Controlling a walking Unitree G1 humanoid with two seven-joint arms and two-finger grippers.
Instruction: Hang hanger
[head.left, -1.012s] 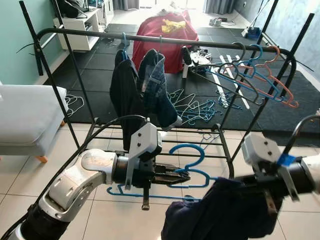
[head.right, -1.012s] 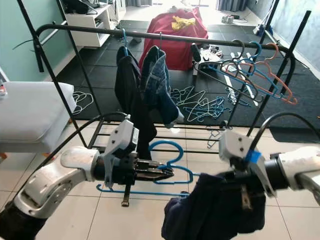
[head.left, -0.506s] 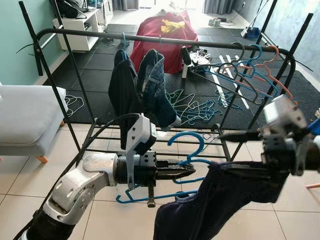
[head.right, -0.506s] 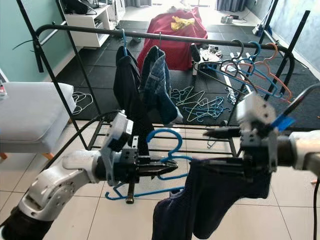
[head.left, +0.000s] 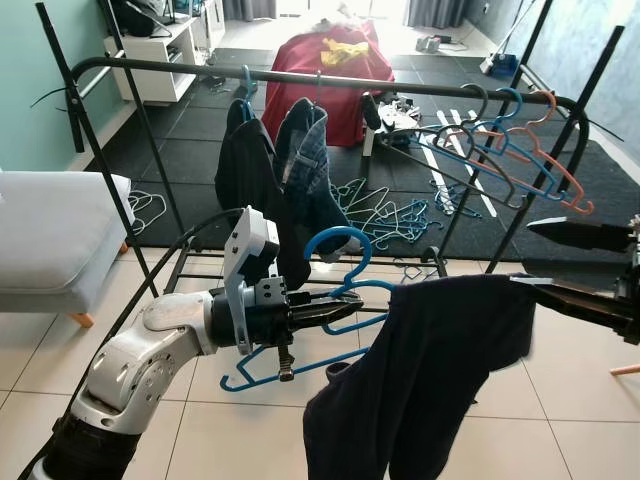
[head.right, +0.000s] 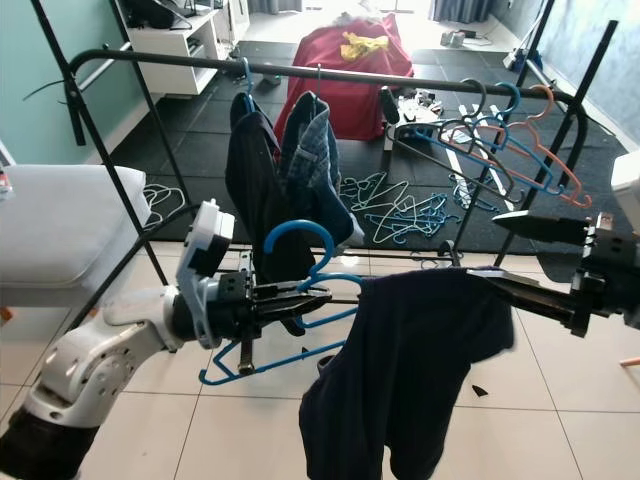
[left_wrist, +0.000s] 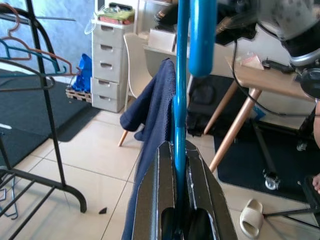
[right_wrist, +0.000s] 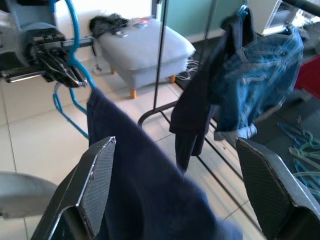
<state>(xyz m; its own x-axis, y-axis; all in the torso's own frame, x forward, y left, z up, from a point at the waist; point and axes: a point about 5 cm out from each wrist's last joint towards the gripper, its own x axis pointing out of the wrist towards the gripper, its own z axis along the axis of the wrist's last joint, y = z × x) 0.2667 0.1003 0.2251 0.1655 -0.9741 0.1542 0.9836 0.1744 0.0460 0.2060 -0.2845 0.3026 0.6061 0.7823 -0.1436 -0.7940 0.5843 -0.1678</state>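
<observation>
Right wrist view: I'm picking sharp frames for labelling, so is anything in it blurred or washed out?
Right wrist view: the dark garment close to the lens is soft, the upper corner by the rack glares white; the blue hanger stays sharp. Head views are crisp.

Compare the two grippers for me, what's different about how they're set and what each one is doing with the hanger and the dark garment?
The left gripper is shut on the blue hanger, pinching it just below the hook; the right gripper is spread wide open and grips nothing. The left gripper touches only the hanger, while the dark blue garment hangs on the hanger, next to the right gripper's lower finger. Both are raised in front of the black clothes rack, pointing toward each other.
</observation>
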